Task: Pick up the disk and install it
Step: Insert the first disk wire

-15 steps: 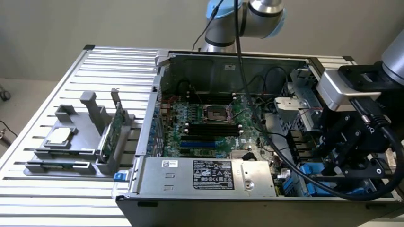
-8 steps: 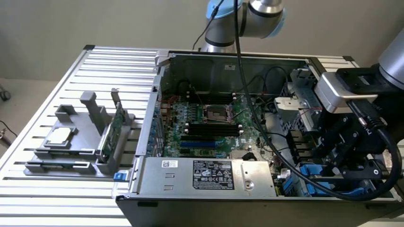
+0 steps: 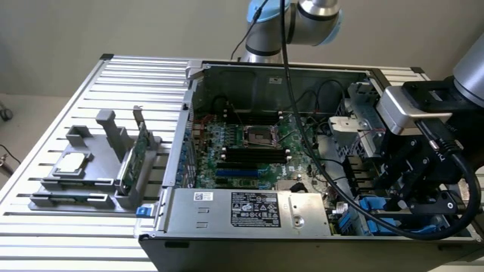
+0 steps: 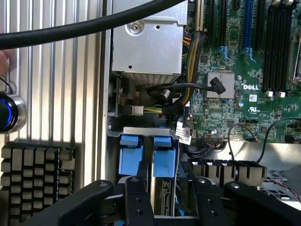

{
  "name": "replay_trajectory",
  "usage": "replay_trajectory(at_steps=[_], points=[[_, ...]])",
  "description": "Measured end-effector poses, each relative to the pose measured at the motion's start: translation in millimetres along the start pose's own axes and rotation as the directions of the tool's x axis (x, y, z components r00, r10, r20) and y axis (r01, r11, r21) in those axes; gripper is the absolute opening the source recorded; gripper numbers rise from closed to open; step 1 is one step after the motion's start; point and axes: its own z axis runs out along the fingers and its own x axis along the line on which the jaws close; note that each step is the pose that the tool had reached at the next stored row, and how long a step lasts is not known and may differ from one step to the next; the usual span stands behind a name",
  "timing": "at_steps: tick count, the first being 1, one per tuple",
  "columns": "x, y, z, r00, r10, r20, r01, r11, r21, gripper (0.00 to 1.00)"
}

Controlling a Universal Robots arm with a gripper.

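Observation:
The disk (image 4: 163,162) stands edge-on in the drive bay at the open computer case's corner, its blue plastic carrier end facing the wrist camera and grey metal below it. My gripper (image 4: 167,195) straddles it, black fingers (image 4: 137,202) on both sides, not yet shut on it. In the exterior view my gripper (image 3: 408,198) reaches down into the case at the exterior view's lower right, fingertips hidden among the blue bay parts (image 3: 376,205).
A second blue carrier (image 4: 131,160) sits right beside the one between my fingers. The silver power supply (image 3: 242,209) and motherboard (image 3: 250,147) fill the case. Black cables (image 4: 178,89) cross nearby. A grey fixture (image 3: 90,170) on the slatted table holds a square chip (image 3: 72,163) and a green card (image 3: 135,156).

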Motion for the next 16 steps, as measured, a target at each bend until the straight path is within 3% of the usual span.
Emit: replay_trajectory(at_steps=[11, 16], points=[[0.0, -0.1, 0.0, 1.0, 0.004, 0.0001, -0.004, 1.0, 0.0, 0.4], [0.0, -0.2, 0.0, 0.9983, 0.059, 0.0026, -0.059, 0.9983, -0.0001, 0.4]])
